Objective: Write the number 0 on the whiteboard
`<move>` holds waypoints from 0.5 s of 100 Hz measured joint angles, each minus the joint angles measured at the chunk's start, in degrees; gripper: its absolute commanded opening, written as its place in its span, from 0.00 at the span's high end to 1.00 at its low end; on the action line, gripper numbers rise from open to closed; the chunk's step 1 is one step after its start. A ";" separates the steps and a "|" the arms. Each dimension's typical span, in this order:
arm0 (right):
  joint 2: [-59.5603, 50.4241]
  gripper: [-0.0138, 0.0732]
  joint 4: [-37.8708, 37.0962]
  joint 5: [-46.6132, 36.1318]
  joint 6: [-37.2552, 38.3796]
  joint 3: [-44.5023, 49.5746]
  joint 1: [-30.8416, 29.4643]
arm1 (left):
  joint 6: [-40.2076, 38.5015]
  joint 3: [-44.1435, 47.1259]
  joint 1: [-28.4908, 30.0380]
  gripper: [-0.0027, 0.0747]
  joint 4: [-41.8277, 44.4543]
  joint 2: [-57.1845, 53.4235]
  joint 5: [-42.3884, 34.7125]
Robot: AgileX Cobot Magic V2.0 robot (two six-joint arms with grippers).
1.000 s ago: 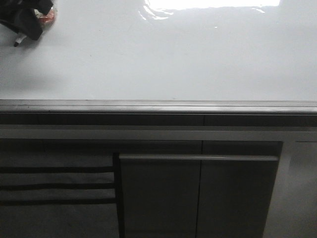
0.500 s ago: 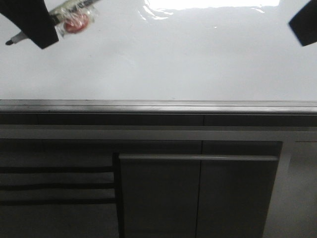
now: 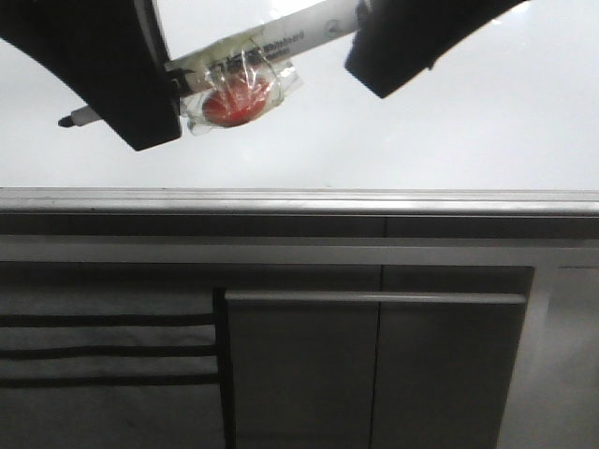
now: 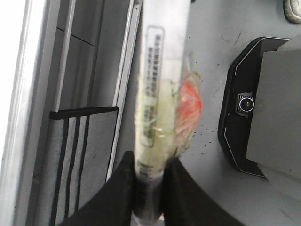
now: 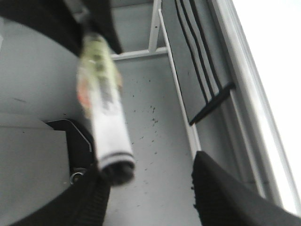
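Both arms have swung further in over the whiteboard (image 3: 449, 131) since half a second ago. Left pincer (image 4: 149, 174) is clamped on a whiteboard marker (image 3: 253, 61) with clear tape and a red blob. Right pincer (image 5: 150, 188) stands apart at the marker's rear end. No 0 drawn.

I see my left matte black pincer (image 3: 140, 98) with broad, flat fingers, and my right matte black pincer (image 3: 412, 47) equally plain and wedge-shaped.
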 measured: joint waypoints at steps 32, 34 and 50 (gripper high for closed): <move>1.80 0.45 2.08 -3.04 -8.99 -0.65 5.36 | 0.22 0.00 -0.03 0.99 0.02 0.00 -0.99; 1.88 0.46 2.08 -3.04 -9.14 -0.65 5.44 | 0.22 0.00 -0.03 0.99 0.02 0.00 -0.99; 2.10 0.59 2.18 -3.26 -9.23 -0.65 5.59 | 0.34 0.00 -0.03 0.99 0.02 0.00 -1.08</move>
